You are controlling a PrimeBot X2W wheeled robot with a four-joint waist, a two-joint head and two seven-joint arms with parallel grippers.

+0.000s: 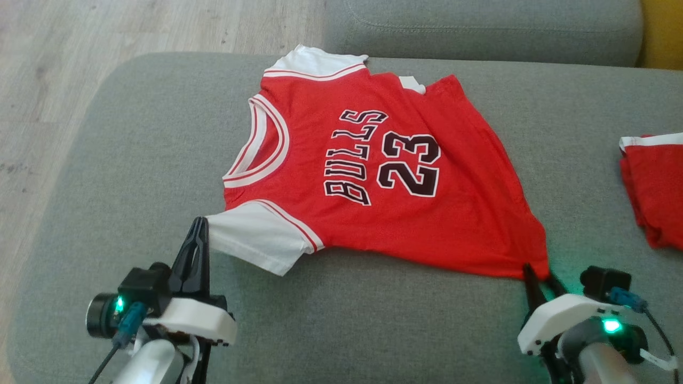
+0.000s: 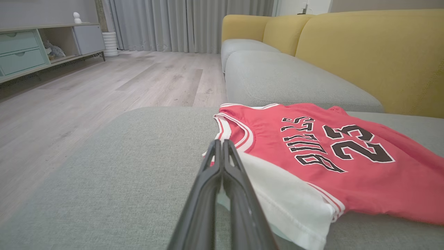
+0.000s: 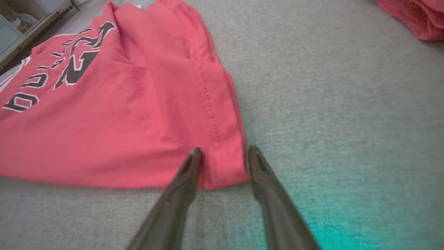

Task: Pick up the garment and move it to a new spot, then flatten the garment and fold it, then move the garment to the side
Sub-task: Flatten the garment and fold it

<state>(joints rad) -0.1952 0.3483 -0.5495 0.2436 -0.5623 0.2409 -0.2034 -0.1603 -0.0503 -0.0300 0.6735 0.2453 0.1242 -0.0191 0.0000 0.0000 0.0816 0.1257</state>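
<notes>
So the red Bulls 23 jersey is lying print-up on the grey sofa cushion. It's turned sideways, with the neck hole to the left and the hem to the right. One white sleeve is on the near-left side and the other pokes out at the far edge.

The left arm comes in low from the near-left corner, with a pale forearm and a white wrist housing that has a green light on its camera. The left gripper points away from the robot, almost flat along the cushion. Its two dark fingers are pressed tight together, with the tips right at the left edge of that near sleeve. Honestly can't tell whether any cloth is caught between them or they're just touching it.

The right arm does the same thing from the near-right corner, also lit green, and it throws a teal glow on the cushion. The right gripper has its fingers spread apart and angled down at the cushion. They straddle the near-right hem corner, one finger on the red fabric side and the other just off the edge on bare cushion. The corner sits in the gap and isn't pinched.

Other stuff: a second red garment is bunched at the far right, well apart from the jersey. There's a yellow backrest behind the seat cushions. Wood floor is off to the left, with a sideboard and grey curtains across the room.
</notes>
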